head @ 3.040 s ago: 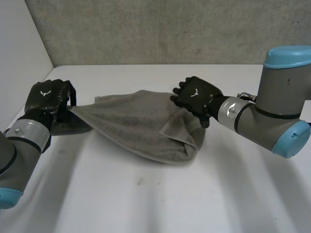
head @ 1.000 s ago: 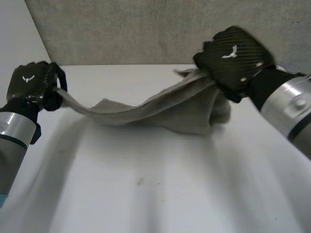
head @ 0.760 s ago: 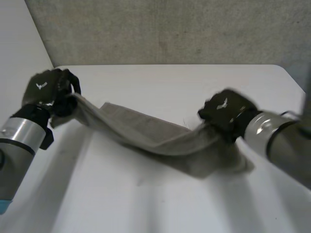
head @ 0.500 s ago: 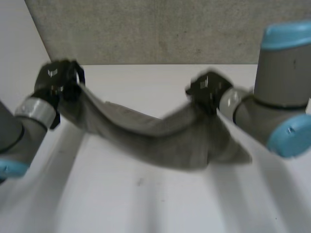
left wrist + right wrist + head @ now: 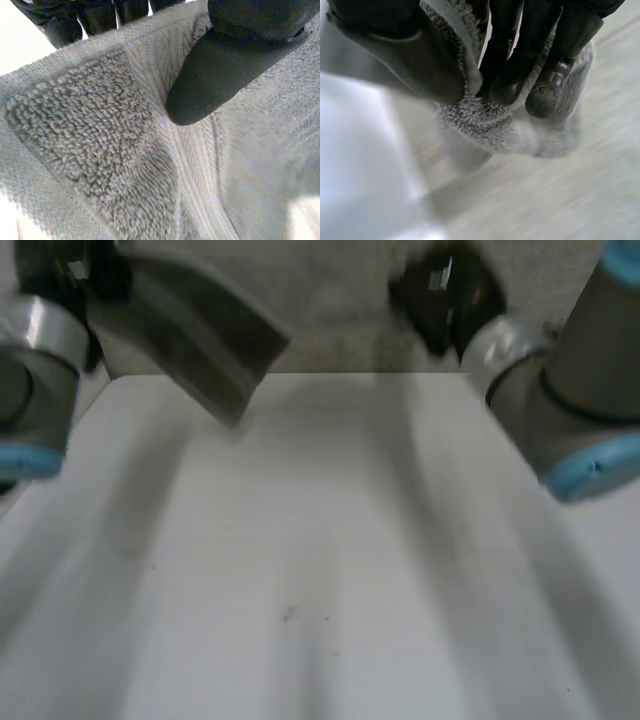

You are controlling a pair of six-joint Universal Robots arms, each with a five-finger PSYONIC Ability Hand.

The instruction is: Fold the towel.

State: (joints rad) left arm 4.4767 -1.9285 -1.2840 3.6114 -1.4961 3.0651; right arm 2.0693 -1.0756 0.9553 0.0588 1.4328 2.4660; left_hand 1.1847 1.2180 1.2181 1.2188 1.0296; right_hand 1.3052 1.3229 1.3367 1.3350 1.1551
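The grey towel is off the white table, and a fold of it hangs below my left hand at the far left. My right hand is raised at the far right, level with the back wall. In the left wrist view the thumb presses the towel against the fingers behind it. In the right wrist view my right hand's fingers and thumb pinch a bunched edge of the towel. The stretch of cloth between the two hands is hidden.
A grey wall runs along the table's far edge. A white side wall stands at the left. Both grey arms with light-blue caps reach in from the sides above the table.
Both hands have swung up and away from the table, lifting the towel fully off it. Half a second ago it sagged between them just above the surface.
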